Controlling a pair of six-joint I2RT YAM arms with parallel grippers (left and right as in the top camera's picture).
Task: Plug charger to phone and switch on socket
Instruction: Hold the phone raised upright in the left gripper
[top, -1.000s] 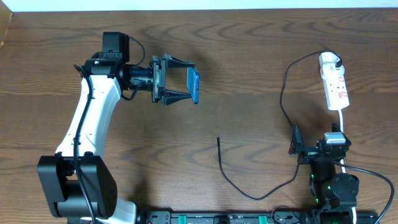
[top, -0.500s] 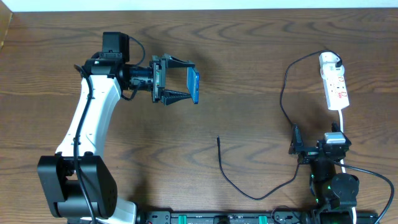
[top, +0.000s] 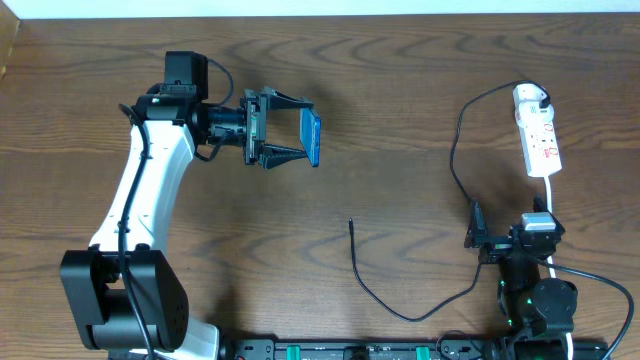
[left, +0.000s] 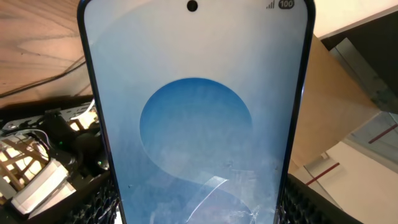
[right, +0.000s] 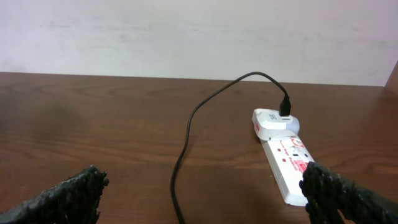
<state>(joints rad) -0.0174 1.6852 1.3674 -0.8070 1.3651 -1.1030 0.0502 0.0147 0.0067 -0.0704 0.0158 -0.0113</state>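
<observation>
Above table (top: 400, 80), extended left end effector (top: 303, 135) grips phone (top: 313, 137).

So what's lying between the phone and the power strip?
Overhead view: bare table beyond the phone, then only the charger cable crossing close to the power strip.

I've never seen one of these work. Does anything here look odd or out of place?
The phone isn't lying on the table: the left gripper holds it up on edge. The charger tip lies loose on that table, plugged into nothing.
</observation>
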